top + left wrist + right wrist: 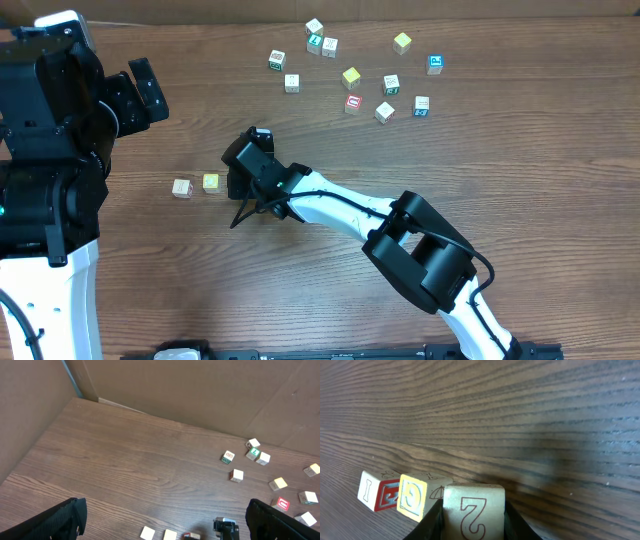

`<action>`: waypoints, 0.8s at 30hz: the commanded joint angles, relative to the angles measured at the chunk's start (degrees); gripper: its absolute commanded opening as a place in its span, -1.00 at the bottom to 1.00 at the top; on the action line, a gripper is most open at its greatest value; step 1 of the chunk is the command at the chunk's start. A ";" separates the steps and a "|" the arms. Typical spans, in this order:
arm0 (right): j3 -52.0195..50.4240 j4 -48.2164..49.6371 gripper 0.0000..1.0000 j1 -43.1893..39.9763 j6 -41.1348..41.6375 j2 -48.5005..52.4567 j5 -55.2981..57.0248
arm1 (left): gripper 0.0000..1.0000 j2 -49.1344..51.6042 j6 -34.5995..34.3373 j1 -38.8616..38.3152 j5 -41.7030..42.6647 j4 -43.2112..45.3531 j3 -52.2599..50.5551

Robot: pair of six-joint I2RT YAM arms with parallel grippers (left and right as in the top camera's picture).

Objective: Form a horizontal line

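Two cubes lie side by side at the table's left: a pale cube [181, 187] [377, 491] with red marks on one face and a yellow-faced cube [211, 182] [415, 495]. My right gripper [238, 182] [474, 522] is opening around a third pale cube [474, 509] marked "2", low just right of the yellow one. Overhead, the gripper hides that cube. Whether it touches the yellow cube or the table I cannot tell. My left gripper [143, 92] [167, 522] hangs open and empty at the far left, well above the table.
Several loose letter cubes lie scattered at the back, among them a green-marked cube [277, 60], a yellow cube [351, 77], a red-marked cube [353, 103] and a blue-marked cube [435, 64]. A cardboard wall [200, 390] runs behind the table.
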 commanded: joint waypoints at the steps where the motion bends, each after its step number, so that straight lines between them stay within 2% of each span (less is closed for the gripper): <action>1: 0.57 0.50 -0.44 0.00 1.33 0.98 -1.05 | 0.99 0.31 -0.83 0.20 0.68 0.17 1.18; 2: 0.57 0.72 -0.42 0.00 1.31 1.05 -1.05 | 0.99 0.31 -0.83 0.20 0.68 0.15 1.18; 6: 0.57 1.36 0.12 0.00 1.31 1.05 -1.70 | 0.99 0.31 -0.83 0.20 0.68 0.15 1.18; 12: 0.59 1.22 0.67 -0.17 1.22 1.05 -1.90 | 0.99 0.31 -0.83 0.20 0.68 -0.70 1.18; 13: 0.61 0.81 0.96 -0.63 1.22 1.01 -1.92 | 0.99 0.31 -0.83 0.20 0.68 -1.07 1.18; 19: 0.81 -7.08 0.99 -3.72 1.22 -0.37 -1.90 | 0.99 0.31 0.28 0.20 0.68 -1.81 1.18; 24: 0.81 -13.79 1.00 -8.00 1.01 -6.08 -2.27 | 0.99 0.31 0.26 0.20 0.70 -3.54 1.18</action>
